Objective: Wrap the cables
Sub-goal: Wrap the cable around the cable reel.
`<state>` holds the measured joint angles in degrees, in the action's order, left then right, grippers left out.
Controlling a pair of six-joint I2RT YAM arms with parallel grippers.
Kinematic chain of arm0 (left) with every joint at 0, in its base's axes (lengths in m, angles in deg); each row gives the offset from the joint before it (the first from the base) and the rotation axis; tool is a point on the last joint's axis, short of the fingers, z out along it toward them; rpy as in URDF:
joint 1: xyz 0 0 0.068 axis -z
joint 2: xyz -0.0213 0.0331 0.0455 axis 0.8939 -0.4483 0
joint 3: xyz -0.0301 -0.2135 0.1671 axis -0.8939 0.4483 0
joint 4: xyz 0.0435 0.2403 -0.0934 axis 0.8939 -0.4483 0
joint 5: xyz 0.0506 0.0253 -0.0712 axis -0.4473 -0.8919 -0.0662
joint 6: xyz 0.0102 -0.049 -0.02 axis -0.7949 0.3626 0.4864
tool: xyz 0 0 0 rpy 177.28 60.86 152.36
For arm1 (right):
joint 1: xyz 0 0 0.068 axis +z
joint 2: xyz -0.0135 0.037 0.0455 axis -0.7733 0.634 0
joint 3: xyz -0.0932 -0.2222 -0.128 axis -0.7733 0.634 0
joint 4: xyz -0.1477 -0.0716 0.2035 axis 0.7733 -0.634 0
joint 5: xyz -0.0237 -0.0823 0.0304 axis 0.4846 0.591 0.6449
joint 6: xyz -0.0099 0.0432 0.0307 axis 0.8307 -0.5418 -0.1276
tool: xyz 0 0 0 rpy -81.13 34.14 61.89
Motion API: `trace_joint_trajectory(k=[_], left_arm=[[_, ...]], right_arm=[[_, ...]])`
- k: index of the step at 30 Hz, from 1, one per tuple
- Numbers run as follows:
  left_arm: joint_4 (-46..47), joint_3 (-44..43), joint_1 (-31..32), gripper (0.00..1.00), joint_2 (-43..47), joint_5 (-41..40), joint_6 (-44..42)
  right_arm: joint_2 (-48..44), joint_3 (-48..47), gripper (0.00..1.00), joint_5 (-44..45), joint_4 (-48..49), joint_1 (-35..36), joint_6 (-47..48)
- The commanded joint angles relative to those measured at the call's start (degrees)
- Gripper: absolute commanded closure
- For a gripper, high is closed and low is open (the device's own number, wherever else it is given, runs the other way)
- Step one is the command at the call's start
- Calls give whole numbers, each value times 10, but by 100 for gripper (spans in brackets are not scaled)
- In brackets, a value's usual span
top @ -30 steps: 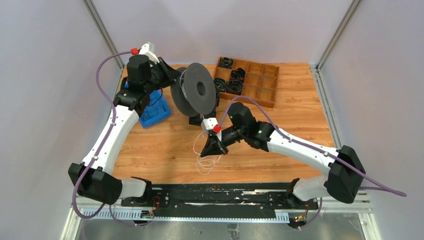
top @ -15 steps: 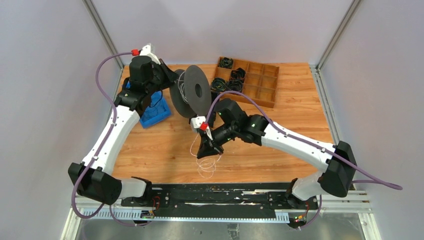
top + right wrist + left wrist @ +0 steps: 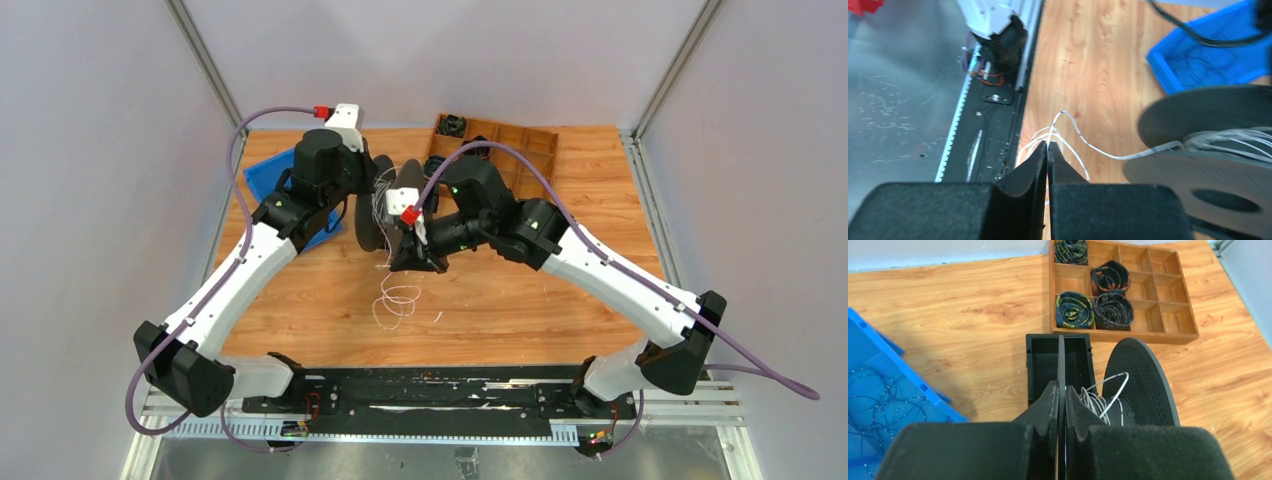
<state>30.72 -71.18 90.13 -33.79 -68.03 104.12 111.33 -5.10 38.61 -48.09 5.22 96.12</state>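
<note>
The cable is a thin white wire. Its loose loops [image 3: 398, 300] hang in the air in front of a black spool [image 3: 385, 215]. Some turns are wound on the spool's hub [image 3: 1103, 402]. My left gripper [image 3: 1061, 385] is shut on the thin edge of one spool flange [image 3: 1061, 355]; the other flange [image 3: 1143, 385] stands to its right. My right gripper [image 3: 1048, 144] is shut on the white wire [image 3: 1068, 122], which runs from the fingertips to the spool [image 3: 1208, 185]. In the top view the right gripper [image 3: 405, 262] sits just in front of the spool, above the loops.
A wooden compartment tray [image 3: 520, 150] with black and green coiled bundles [image 3: 1073, 310] stands at the back right. A blue bin [image 3: 265, 175] with thin blue wires [image 3: 878, 395] is at the back left. A black stand [image 3: 1040, 360] sits under the spool. A black rail [image 3: 430, 385] runs along the near edge.
The left arm swung right and the spool turned edge-on. The right gripper carried the wire back toward the spool, pulling the loops farther from the near edge.
</note>
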Motion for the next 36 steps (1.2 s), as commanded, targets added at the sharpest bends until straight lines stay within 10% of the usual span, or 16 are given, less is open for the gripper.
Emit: trace_joint_trajectory(k=[1, 36], left_arm=[[53, 8, 31, 100, 27, -20, -79], [32, 36, 94, 100, 55, 257, -288]], right_arm=[[-11, -35, 99, 80, -31, -29, 4], [-24, -93, 100, 257, 0, -220, 56]])
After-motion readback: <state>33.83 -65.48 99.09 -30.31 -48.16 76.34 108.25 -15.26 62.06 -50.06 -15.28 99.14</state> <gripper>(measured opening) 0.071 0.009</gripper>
